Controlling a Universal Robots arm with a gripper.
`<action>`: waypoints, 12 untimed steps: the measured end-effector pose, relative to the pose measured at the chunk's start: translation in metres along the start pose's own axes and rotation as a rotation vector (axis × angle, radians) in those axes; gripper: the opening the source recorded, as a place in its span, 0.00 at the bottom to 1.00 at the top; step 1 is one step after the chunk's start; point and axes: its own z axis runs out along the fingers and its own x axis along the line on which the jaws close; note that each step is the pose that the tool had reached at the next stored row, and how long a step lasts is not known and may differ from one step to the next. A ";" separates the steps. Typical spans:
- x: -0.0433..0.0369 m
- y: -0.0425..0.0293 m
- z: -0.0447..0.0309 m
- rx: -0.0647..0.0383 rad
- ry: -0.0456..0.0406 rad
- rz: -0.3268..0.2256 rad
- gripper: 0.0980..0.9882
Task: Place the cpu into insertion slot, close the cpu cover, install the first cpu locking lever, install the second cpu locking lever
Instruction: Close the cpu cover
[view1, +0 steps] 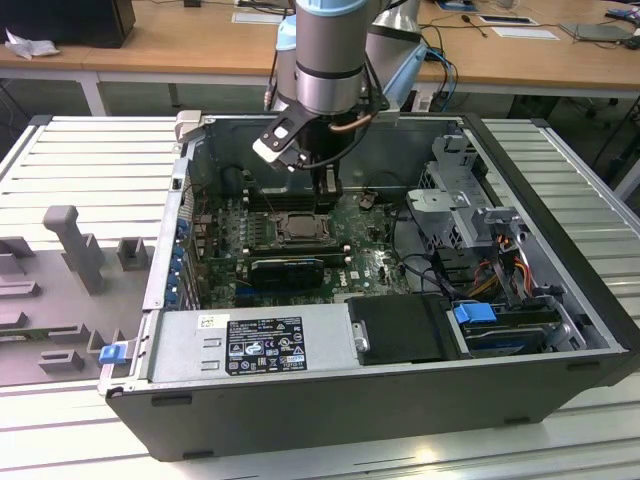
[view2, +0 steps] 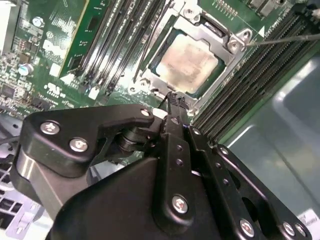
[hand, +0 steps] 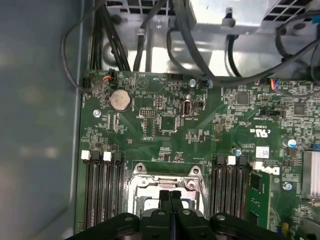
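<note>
Silver cpu (view2: 187, 62) lies in insertion slot (view2: 159, 61), cpu cover (view2: 202, 30) framing it.

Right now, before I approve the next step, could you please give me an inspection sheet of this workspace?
Surface: slatted metal table carrying the open computer case.
Job's things: cpu sits in the insertion slot; cpu cover lies flat around it; a thin lever rod runs out from near its corner.
Clutter: grey fixture blocks on the table, exterior view's left.
Grippers: gripper at the slot's edge, jaws shut, nothing seen between them.
Cables: black bundles beside the motherboard.
Surroundings: wooden desks behind.
</note>
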 end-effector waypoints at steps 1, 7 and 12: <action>0.0000 -0.0018 0.0005 0.000 0.0009 -0.004 0.01; 0.0011 -0.0197 0.0004 0.000 0.0013 -0.005 0.01; 0.0012 -0.0235 0.0002 0.000 0.0012 -0.005 0.01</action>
